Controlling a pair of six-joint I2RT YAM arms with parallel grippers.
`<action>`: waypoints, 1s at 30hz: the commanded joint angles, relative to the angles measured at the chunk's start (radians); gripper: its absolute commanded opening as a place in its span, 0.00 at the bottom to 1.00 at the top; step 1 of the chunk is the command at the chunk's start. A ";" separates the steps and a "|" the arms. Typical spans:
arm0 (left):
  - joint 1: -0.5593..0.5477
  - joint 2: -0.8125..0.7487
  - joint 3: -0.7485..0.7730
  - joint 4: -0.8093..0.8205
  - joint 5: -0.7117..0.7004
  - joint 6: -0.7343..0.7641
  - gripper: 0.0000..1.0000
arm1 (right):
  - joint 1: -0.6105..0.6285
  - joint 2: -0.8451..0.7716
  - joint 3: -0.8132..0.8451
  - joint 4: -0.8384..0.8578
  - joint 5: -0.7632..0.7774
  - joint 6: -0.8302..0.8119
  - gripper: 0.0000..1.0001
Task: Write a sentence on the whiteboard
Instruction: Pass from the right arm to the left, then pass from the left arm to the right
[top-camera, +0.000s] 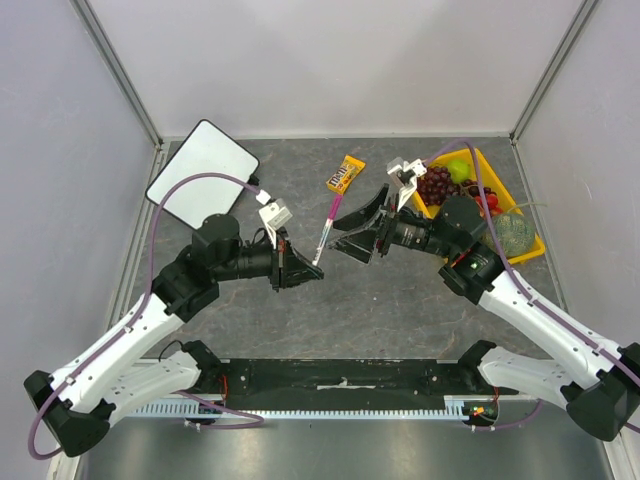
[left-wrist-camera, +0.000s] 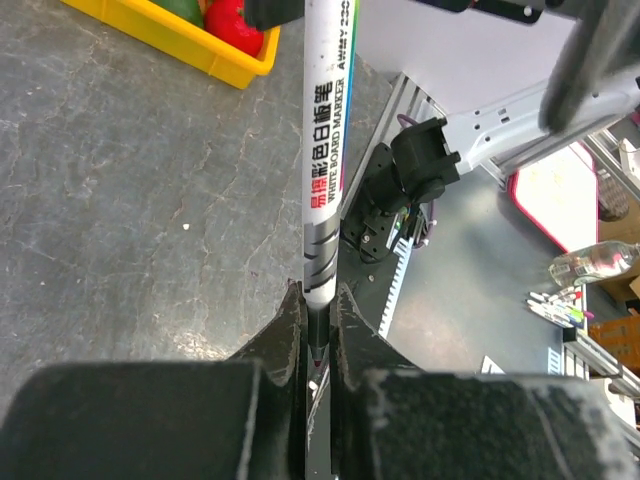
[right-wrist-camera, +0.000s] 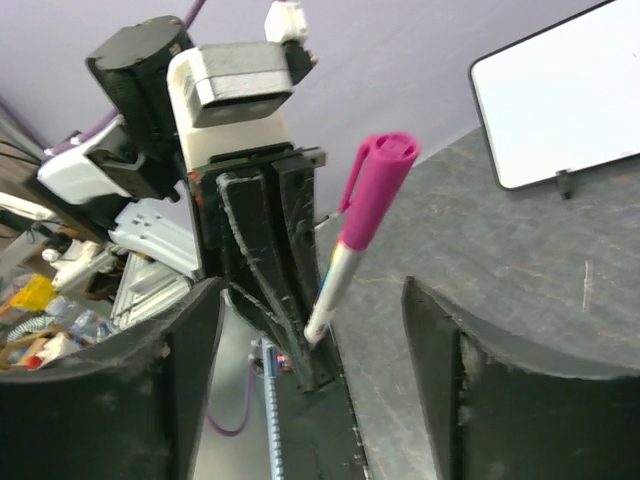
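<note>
Container: one yellow tray (top-camera: 536, 246), upper right of the top view, on the grey surface (top-camera: 250, 330). Contents: one bunch of dark grapes (top-camera: 435, 185), one green fruit (top-camera: 458, 169), some red pieces (top-camera: 487, 203) and one round green item in netting (top-camera: 515, 234). The right arm crosses the tray's near side, so the red pieces cannot be counted or named.

Loose on the surface: one yellow candy packet (top-camera: 345, 173), upper centre, apart from everything else.

Whiteboard (top-camera: 205, 172): one, upper left of the top view, lying flat and turned at an angle, face showing white. The right wrist view cuts it off at the upper right edge.

Whiteboard marker (top-camera: 325, 232): one, centre of the top view, with a white barrel and a pink cap (right-wrist-camera: 380, 180) in place.

Left gripper (top-camera: 308, 268): clenched on the uncapped end of the marker, and that end is buried between its fingers.

Right gripper (top-camera: 342, 233): released, jaws spread wide. In its wrist view one finger stands on each side of the marker, with a clear gap on both sides.

Arms: two, meeting mid-frame, each trailing one purple cable (top-camera: 190, 180).
</note>
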 joint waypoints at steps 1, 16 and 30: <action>0.017 0.023 0.098 -0.025 0.025 0.030 0.02 | 0.000 -0.024 0.056 -0.029 -0.084 -0.061 0.97; 0.020 0.107 0.227 -0.160 0.302 0.137 0.02 | -0.032 0.011 0.040 0.164 -0.282 0.093 0.73; 0.020 0.121 0.218 -0.180 0.339 0.162 0.02 | -0.035 0.084 0.034 0.175 -0.385 0.124 0.38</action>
